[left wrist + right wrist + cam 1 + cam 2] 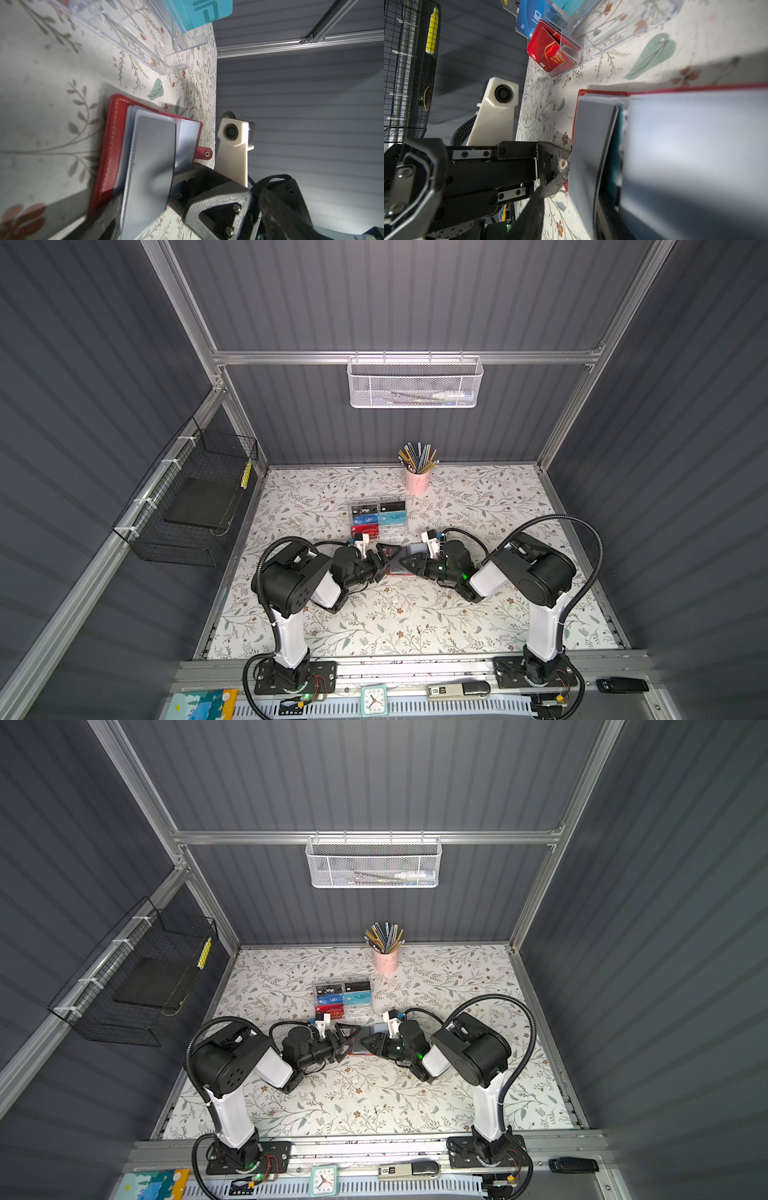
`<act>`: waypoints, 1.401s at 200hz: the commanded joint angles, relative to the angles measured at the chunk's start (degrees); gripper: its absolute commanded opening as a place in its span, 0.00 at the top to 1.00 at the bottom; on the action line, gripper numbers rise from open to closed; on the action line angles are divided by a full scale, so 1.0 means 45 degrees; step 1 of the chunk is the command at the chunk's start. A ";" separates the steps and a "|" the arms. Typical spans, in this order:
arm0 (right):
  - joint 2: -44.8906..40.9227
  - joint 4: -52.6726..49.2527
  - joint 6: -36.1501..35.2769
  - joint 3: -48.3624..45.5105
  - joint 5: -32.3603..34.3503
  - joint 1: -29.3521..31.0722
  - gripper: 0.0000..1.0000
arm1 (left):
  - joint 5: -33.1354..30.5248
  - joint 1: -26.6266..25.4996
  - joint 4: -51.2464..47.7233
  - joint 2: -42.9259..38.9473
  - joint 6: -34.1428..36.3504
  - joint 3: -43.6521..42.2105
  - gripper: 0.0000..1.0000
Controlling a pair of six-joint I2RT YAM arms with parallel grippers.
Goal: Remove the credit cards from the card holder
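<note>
The red card holder [413, 549] lies open on the floral table between both grippers, clear blue-grey sleeves [153, 155] fanned up from its cover [112, 145]. In the right wrist view a black credit card's edge [604, 158] and a teal one [619, 141] show between the sleeves. My left gripper [384, 561] stands open wide, fingertips at the holder's left edge [568, 164]. My right gripper [405, 563] reaches in from the right onto the sleeves [182, 187]. Both blurred fingers show, one on each side of a lifted sleeve [695, 155].
A clear compartmented box [378, 516] with several cards stands just behind the holder. A pink cup of pencils [417, 479] stands at the back. A black wire basket [195, 497] hangs on the left wall and a white mesh basket [413, 383] on the back wall.
</note>
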 commanded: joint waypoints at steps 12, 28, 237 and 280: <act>0.0485 -0.0482 -0.0165 0.0404 -0.1282 0.0678 0.59 | 0.0149 -0.0341 -0.2396 0.0427 -0.0006 -0.0311 0.00; 0.0593 -0.0558 -0.0150 0.0610 -0.1387 0.0680 0.58 | 0.0157 -0.0338 -0.2401 0.0417 -0.0027 -0.0307 0.00; -0.0024 -0.1066 -0.0846 0.0121 -0.2440 -0.0576 0.73 | 0.0128 -0.0331 -0.2266 0.0384 -0.0026 -0.0590 0.00; 0.0000 -0.1209 -0.1036 0.0147 -0.2704 -0.0781 0.74 | 0.0128 -0.0322 -0.2255 0.0407 -0.0034 -0.0591 0.00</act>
